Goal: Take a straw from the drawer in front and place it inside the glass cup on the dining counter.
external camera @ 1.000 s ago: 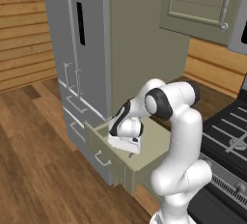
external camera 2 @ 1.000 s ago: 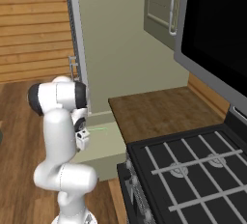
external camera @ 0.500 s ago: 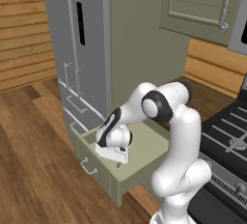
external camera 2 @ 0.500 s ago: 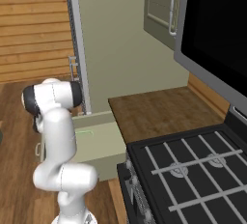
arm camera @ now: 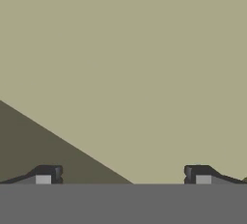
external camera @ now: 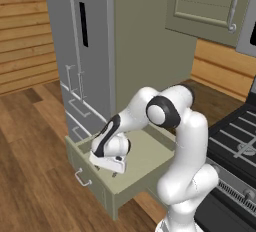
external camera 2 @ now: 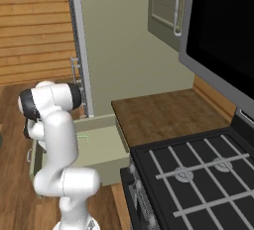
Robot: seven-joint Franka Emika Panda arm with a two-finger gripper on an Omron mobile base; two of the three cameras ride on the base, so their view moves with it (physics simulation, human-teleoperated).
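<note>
A: Where does the arm sit?

B: It reaches down and forward into the drawer (external camera: 145,163), which stands pulled out from the sage-green cabinet beside the grey fridge (external camera: 87,51). The gripper (external camera: 116,170) hangs low over the drawer's floor, close to its front wall, pointing downward.

A: And the jaws?

B: Wide apart. The hand view has the two dark fingertips (arm camera: 48,174) standing far from each other at the bottom, with nothing between them but the flat olive floor of the drawer and a darker shadowed wedge on the lower left.

A: Is the straw visible?

B: From the right base view, a thin light-green line, the straw (external camera 2: 83,137), lies on the drawer floor just beside the arm's white upper link. It is small there, so its exact lie cannot be told. It rests inside the drawer, apart from the jaws, which hold nothing.

A: What else surrounds the robot?

B: A brown wood-grain countertop (external camera 2: 158,115) sits to the right of the drawer, touching the black stove (external camera 2: 198,174) with its grates. An upper cabinet (external camera: 210,1) with a silver handle hangs above. The drawer's silver bar handle (external camera: 82,178) shows on its front panel in the left base view. The floor (external camera: 30,176) is wooden planks, and the far wall is wooden boards.
</note>
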